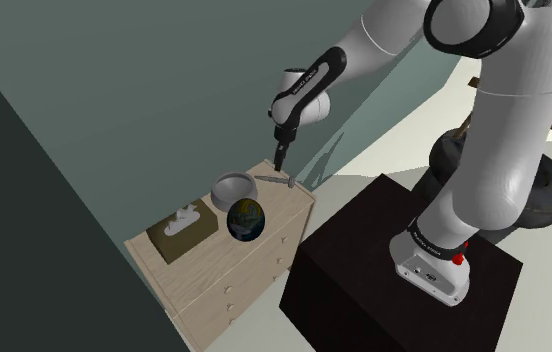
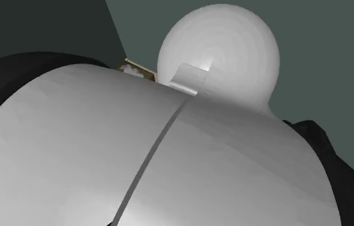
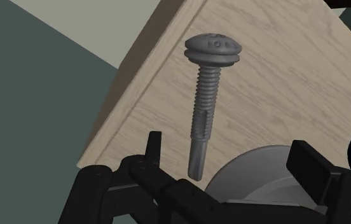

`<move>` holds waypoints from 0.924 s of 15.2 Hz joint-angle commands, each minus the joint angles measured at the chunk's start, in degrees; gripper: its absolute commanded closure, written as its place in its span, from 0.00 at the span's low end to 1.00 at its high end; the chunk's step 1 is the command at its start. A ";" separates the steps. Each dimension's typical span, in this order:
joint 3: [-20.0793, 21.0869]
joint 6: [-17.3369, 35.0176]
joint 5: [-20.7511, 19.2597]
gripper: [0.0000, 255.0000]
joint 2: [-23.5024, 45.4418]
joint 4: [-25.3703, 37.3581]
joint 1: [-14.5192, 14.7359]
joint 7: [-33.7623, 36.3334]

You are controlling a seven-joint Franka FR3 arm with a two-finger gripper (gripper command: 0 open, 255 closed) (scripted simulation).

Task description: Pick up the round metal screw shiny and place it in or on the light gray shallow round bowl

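Note:
A grey metal screw (image 3: 205, 108) with a round washer head lies flat on the wooden dresser top (image 3: 282, 83). In the shoulder view the screw (image 1: 275, 180) rests near the dresser's right corner, just right of the light grey shallow bowl (image 1: 232, 187). My black gripper (image 1: 280, 156) hangs a little above the screw, pointing down. Seen from the wrist, the gripper (image 3: 231, 159) is open, its fingers (image 3: 154, 149) wide apart with nothing between them. The screw's tip lies just ahead of the fingers, and the bowl's rim (image 3: 263, 172) sits between them, lower down.
A dark globe-like ball (image 1: 247, 219) stands on the dresser (image 1: 264, 250) in front of the bowl, and a tissue box (image 1: 182, 222) sits toward the shoulder view's left. A grey-green wall runs close behind. The arm's white casing (image 2: 105, 147) blocks the second exterior view.

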 commanded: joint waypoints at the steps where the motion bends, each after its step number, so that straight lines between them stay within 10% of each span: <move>1: 0.70 1.05 0.16 0.00 4.96 3.21 -0.04 -1.23; 14: 1.78 5.62 1.16 0.00 11.13 4.73 -0.22 -2.17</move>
